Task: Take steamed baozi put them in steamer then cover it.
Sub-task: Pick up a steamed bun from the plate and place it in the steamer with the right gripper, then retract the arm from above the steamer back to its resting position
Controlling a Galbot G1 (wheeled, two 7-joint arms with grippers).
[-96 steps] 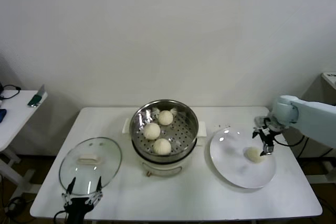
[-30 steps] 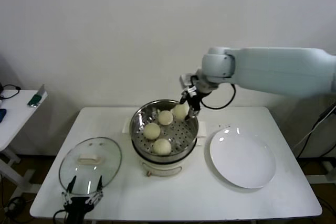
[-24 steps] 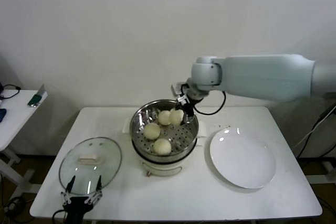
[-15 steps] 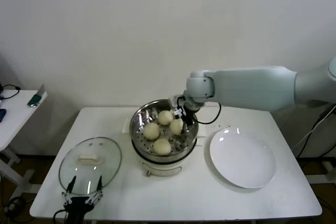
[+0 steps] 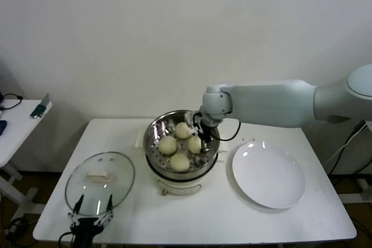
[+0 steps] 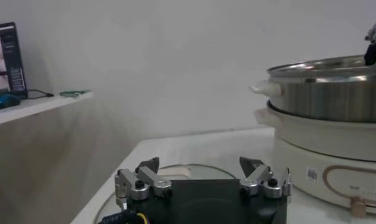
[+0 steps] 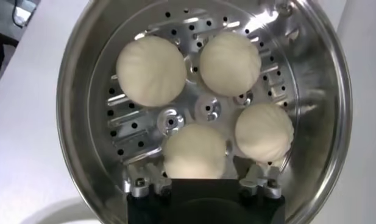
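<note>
Right wrist view: right gripper point(image 7: 198, 182) fingers spread, fourth cream-white round bun point(image 7: 195, 152) between them, released; lift straight out of shiny steel steamer point(image 7: 84, 67).

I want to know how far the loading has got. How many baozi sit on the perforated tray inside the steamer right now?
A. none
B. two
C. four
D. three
C: the right wrist view shows four baozi on the tray of the steamer, and the white plate holds none.
</note>
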